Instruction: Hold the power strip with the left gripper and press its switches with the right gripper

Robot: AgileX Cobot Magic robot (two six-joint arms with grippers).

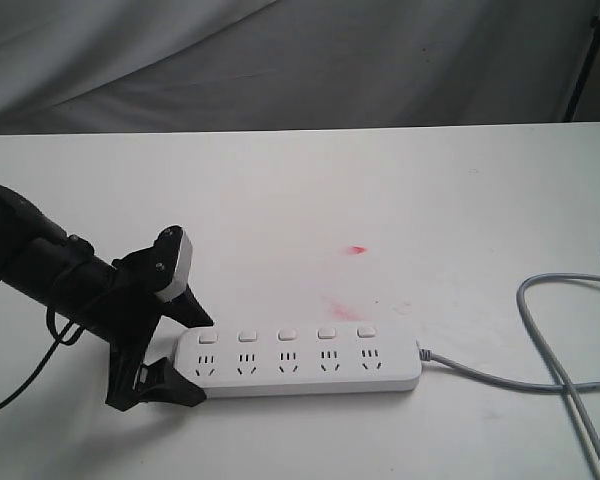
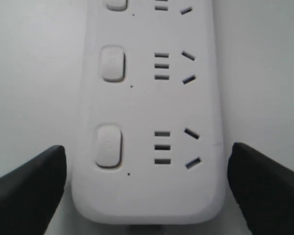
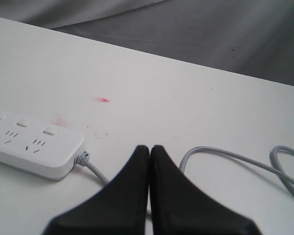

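Straddling the end of the power strip [image 1: 300, 362] farthest from its cord, the left claw [image 1: 198, 358] stood wide open, one black finger on each long side of the white bar. In the left wrist view a thin sliver of desk showed between each finger [image 2: 32, 188] and the bar's edge, so the claw was around the strip but not clamped on it. Whether either finger brushed the plastic could not be told from the exterior view.

The power strip lay flat on the white desk [image 1: 380, 200], towards the front edge, running left to right in the exterior view. Its five switches [image 1: 287, 335] sat in a row along the far side, each above its own set of sockets. The nearest switch [image 2: 109, 145] lay just ahead of the left claw, untouched. A grey cord [image 1: 540, 385] left the right end of the strip and looped towards the right edge of the desk.

The right claw [image 3: 150, 149] was out of sight in the exterior view. Its own wrist view showed the two black fingers pressed together with no gap, and nothing between them. It hung over the desk near the cord, well apart from the switches and beyond the cord end of the strip. A small red mark [image 1: 356, 249] was noted on the desk behind the strip, with a fainter pink smear nearer the bar. Grey cloth [image 1: 280, 60] hung behind the desk.
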